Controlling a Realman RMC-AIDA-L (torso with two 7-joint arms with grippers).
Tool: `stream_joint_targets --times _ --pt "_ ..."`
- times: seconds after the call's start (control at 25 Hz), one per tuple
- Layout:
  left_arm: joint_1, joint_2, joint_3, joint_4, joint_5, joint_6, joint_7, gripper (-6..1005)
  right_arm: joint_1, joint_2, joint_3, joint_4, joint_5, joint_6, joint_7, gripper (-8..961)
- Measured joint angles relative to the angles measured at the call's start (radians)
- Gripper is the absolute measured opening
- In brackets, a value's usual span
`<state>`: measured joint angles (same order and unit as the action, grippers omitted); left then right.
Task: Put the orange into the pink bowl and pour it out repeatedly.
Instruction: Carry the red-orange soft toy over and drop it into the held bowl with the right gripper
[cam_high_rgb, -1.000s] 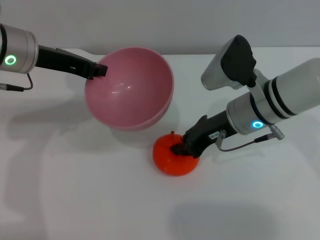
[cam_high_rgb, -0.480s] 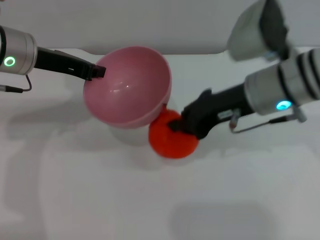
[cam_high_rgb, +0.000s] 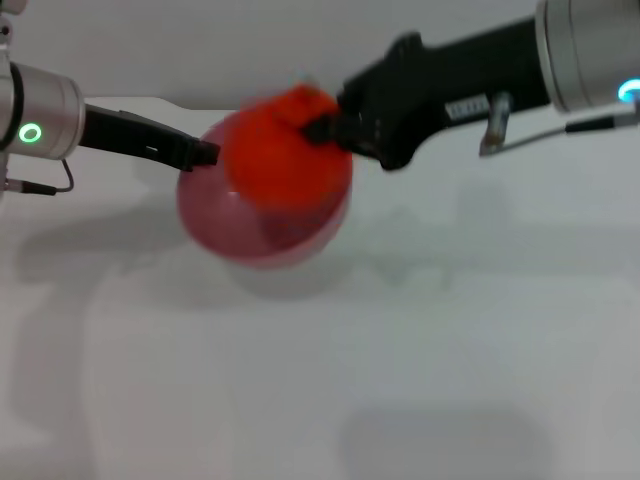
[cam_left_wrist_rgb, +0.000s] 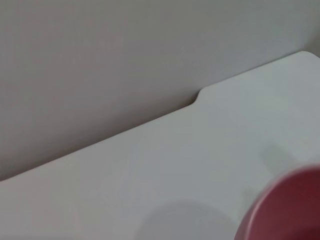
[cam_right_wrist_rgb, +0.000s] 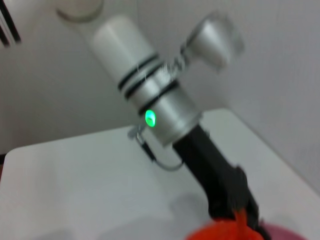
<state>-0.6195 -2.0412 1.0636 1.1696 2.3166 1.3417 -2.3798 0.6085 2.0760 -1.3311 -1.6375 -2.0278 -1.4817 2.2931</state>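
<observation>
Step in hand: the right gripper (cam_high_rgb: 322, 128) carries the bright orange-red, lumpy toy orange (cam_high_rgb: 283, 148) over the mouth of the glossy pink plastic bowl (cam_high_rgb: 300, 245); judged as the drop-in stage.
Right jaws: pinching the orange at its side, fruit raised above the bowl's hollow.
Left gripper (cam_high_rgb: 205, 154): at the bowl's left rim, jaws clamped on the rim, holding the bowl clear of the white surface (cam_high_rgb: 420, 350).
Doing it well: centre the fruit over the hollow, lower it close to the inner wall, then release; a high drop would likely bounce it out.
Bowl: round, deep, smooth, shiny, slippery inside.
Orange: bumpy, rounded, likely to roll.
Risk: the rim grip looks narrow, so the bowl may tilt under the landing fruit.
</observation>
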Motion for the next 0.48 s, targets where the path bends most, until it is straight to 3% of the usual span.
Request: stream_joint_targets --times 0.24,0.48 --pt "-0.002 -0.007 0.011 -0.028 0.000 -0.006 0.007 46 0.024 0.000 0.005 -0.074 0.002 0.001 0.010 42" --pt "0.001 -0.012 0.032 -0.022 -0.010 0.010 0.006 45 0.026 0.000 -0.007 0.010 0.001 0.035 -0.006 41"
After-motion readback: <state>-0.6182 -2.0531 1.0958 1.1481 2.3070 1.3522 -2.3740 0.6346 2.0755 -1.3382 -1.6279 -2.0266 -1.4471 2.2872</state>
